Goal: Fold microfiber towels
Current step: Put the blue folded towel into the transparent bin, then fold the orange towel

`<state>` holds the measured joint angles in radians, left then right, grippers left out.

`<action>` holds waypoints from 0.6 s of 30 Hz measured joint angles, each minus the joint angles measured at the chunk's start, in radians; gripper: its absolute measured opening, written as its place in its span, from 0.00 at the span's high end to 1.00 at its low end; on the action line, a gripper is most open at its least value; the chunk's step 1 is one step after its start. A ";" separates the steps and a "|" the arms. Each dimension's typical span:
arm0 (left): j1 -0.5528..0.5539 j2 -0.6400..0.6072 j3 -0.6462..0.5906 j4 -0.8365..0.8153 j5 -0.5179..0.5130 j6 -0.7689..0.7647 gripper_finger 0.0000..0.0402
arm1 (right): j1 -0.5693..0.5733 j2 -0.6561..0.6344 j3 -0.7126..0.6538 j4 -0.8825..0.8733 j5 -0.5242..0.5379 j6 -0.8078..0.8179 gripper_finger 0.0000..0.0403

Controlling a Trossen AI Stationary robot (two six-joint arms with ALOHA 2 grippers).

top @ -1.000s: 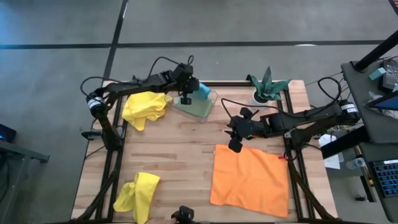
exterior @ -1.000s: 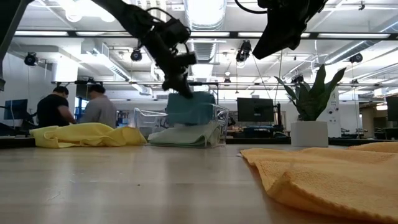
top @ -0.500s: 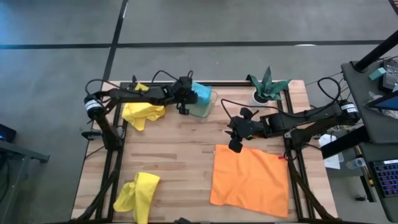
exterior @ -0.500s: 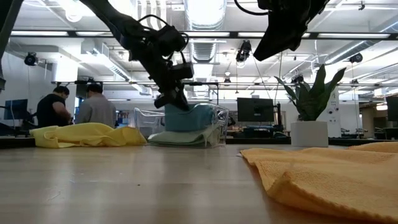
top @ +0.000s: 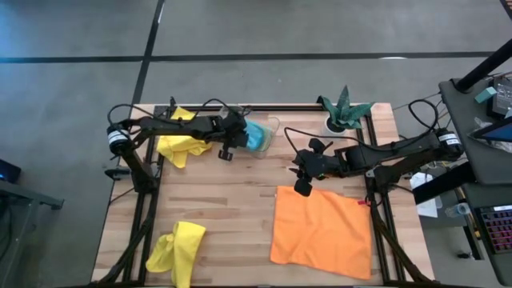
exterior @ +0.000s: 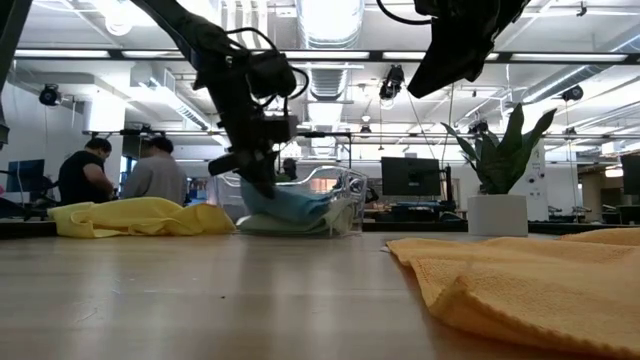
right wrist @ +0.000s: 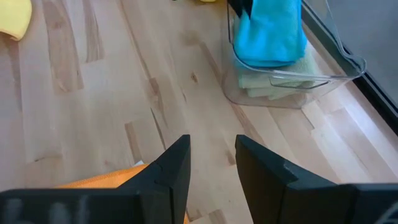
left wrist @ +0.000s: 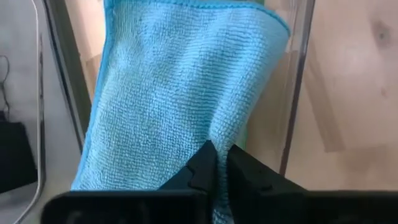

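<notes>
Left wrist view shows the left gripper [left wrist: 216, 163] pinched shut on the blue towel [left wrist: 186, 93], which drapes into the clear tray [top: 270, 134] over a green towel [right wrist: 283, 78]. Right gripper [top: 302, 186] hangs with fingers parted, holding nothing, above the orange towel's [top: 320, 232] corner; two yellow towels [top: 182, 142] [top: 178, 250] lie apart along the table's [top: 224, 200] left side.

Both robot arms are dark and thin, with black cables looping along them. Each has a white ring near its elbow. The fingers [right wrist: 267, 171] are black, flat and wedge-shaped.
</notes>
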<state>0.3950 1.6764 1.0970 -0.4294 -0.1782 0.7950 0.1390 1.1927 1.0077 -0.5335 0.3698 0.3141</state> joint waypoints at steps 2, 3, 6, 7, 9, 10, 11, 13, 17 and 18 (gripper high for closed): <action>0.000 0.000 0.004 0.001 0.018 -0.004 0.92 | 0.000 0.000 0.000 0.000 0.000 0.000 0.71; 0.000 0.000 0.007 0.000 0.030 -0.008 0.88 | 0.000 0.000 0.000 0.000 0.000 0.000 0.71; 0.000 0.000 0.024 0.000 0.043 -0.038 0.76 | 0.000 0.000 0.000 0.000 0.000 0.000 0.71; 0.000 -0.001 0.028 0.000 0.044 -0.047 0.72 | 0.000 0.000 0.000 0.000 0.000 0.000 0.71; 0.000 -0.006 0.036 -0.011 0.046 -0.054 0.63 | 0.000 0.000 0.000 0.000 0.000 0.000 0.71; -0.001 -0.012 0.043 -0.027 0.047 -0.057 0.58 | 0.000 0.000 0.000 0.000 0.000 0.000 0.71; -0.001 -0.021 0.049 -0.048 0.049 -0.063 0.54 | 0.000 0.000 0.000 0.000 0.000 0.000 0.71; -0.003 -0.035 0.074 -0.102 0.055 -0.091 0.47 | 0.000 0.000 0.000 0.000 0.000 0.000 0.71; -0.004 -0.073 0.113 -0.214 0.075 -0.151 0.40 | 0.000 0.000 0.000 0.000 0.000 0.000 0.71; -0.004 -0.089 0.115 -0.205 0.085 -0.161 0.39 | 0.000 0.000 0.000 0.000 0.000 0.000 0.71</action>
<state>0.3908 1.5875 1.2118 -0.6346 -0.0936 0.6338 0.1390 1.1927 1.0073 -0.5339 0.3695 0.3138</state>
